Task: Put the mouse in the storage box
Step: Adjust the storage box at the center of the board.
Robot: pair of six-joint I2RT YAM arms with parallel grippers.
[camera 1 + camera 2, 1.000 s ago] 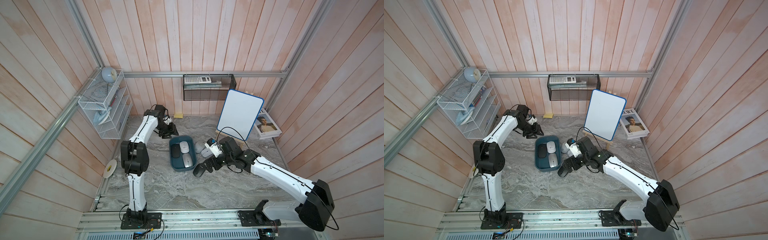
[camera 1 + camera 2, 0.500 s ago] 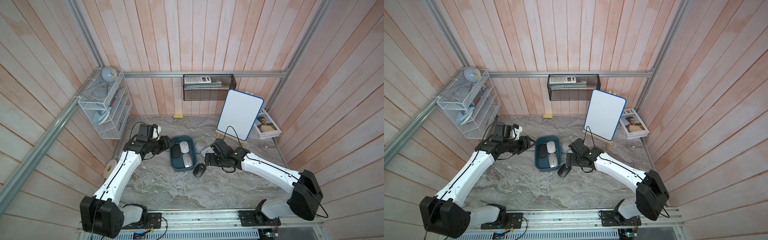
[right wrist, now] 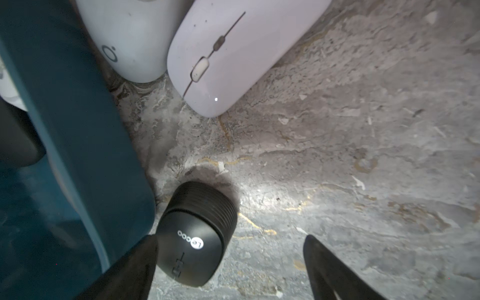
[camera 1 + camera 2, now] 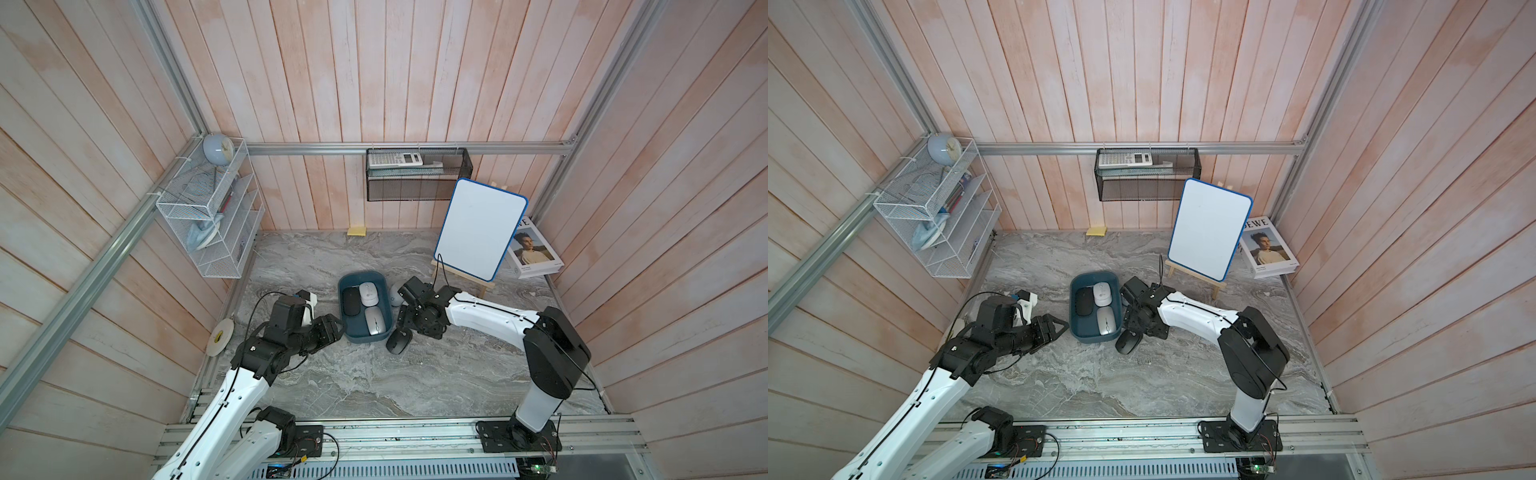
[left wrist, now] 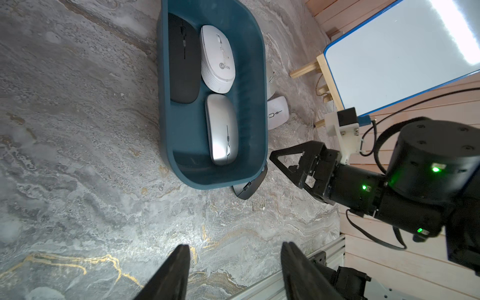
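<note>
**Mouse and storage box, with both grippers.** The mouse (image 3: 193,239) is being shown on the marble table (image 4: 415,382), outside the storage box (image 4: 365,337) and just beside its near right corner. It is black and rounded, ribbed at its far end, with a white logo on top.

It is being straddled by the right gripper (image 3: 231,237), whose jaws are standing spread. One finger (image 3: 137,265) is lying at the mouse's side, between it and the box wall; whether they touch cannot be told. The other finger is standing apart over bare table.

The box, dark teal with rounded corners and low walls, is being occupied by a flat black mouse (image 4: 351,301), a white mouse (image 4: 368,292) and a silver mouse (image 4: 375,321).

Just right of the box, farther off, a rounded pale mouse (image 3: 130,39) and a flat lilac mouse (image 3: 233,57) are lying close together.

The left gripper (image 5: 233,249) is being seen near the box's near left corner, its jaws spread and empty.

At the far right, a whiteboard (image 4: 480,228) is standing on an easel beside a magazine (image 4: 536,253).
</note>
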